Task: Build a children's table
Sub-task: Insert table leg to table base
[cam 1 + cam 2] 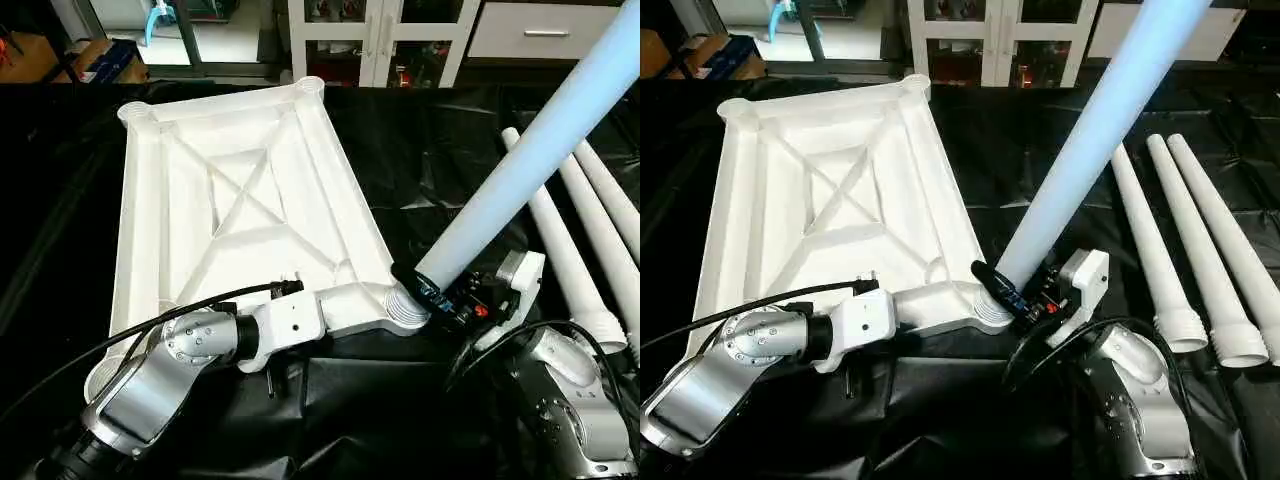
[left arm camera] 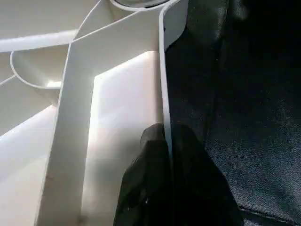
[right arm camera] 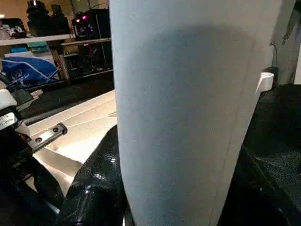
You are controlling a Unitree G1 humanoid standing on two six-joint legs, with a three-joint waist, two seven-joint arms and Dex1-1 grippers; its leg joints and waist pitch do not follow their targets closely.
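The table top [image 1: 240,200] is laid upside down on the black sheet [image 1: 400,150] covering the desk, its X-ribbed underside facing up and its round corner sockets showing at the far corners. Its near left corner is covered by the silver left forearm. The left tool [image 2: 167,155] is seen in the left wrist view closed tight on the thin near rim of the top, one black finger on each side of the wall; in the head views its fingers are hidden behind the white wrist housing.

The near right corner socket [image 1: 985,305] is still empty, and the held leg [image 1: 1080,140] is tilted up and to the right from beside it, its upper end cut off by the picture's edge. The right tool [image 1: 1025,290] is closed around this leg just above the socket, its fingers about halfway apart on the tube.

Further right, three spare legs [image 1: 1205,250] are laid side by side on the sheet, collared ends toward the robot. Behind the desk, white cabinets [image 1: 380,40] with glass doors are seen, and their contents are hard to make out.
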